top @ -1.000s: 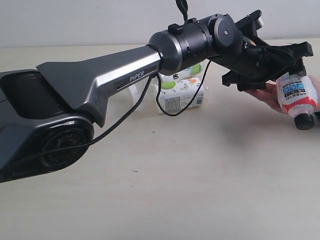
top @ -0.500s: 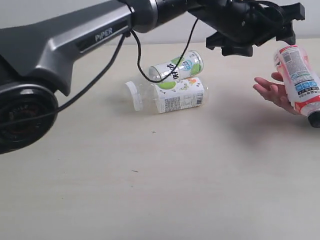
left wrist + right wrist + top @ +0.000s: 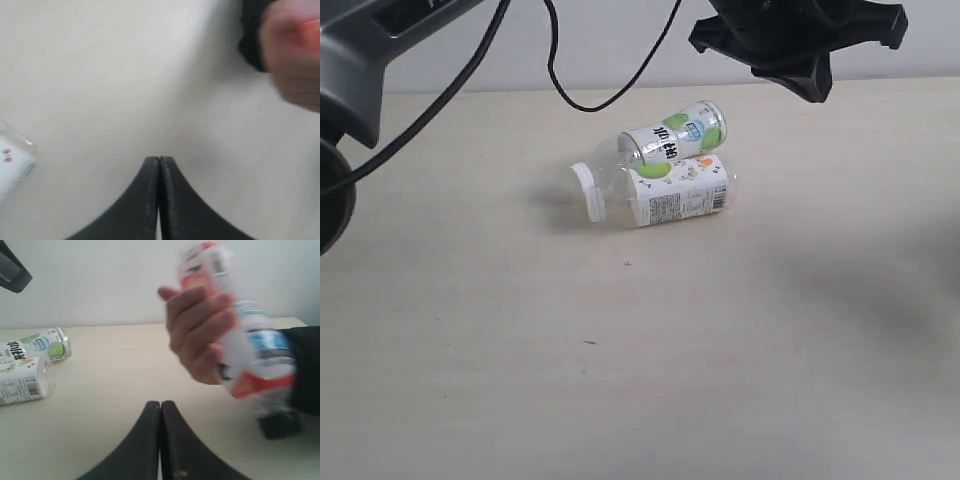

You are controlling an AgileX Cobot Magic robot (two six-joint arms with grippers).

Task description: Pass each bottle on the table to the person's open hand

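Two clear bottles lie side by side on the table [image 3: 520,350]: one with green spots [image 3: 672,134] and, in front of it, a white-capped one [image 3: 672,192]. Both also show in the right wrist view, the green-spotted bottle [image 3: 46,344] and the white-labelled one [image 3: 20,381]. The person's hand [image 3: 200,337] is wrapped around the pink-red bottle [image 3: 247,340], black cap down, above the table. My left gripper [image 3: 892,22] hangs high over the far side, shut and empty [image 3: 159,159]; the blurred hand [image 3: 295,60] is beyond it. My right gripper [image 3: 161,403] is shut and empty, short of the hand.
A pale wall [image 3: 620,50] rises behind the table's far edge. The left arm's grey link [image 3: 380,40] and black cable [image 3: 560,80] cross the upper left of the exterior view. The person's dark sleeve [image 3: 305,370] is at the table's right.
My left gripper has shut from open and risen away from the hand. The hand has closed on the pink-red bottle and carried it out of the exterior view to the right.
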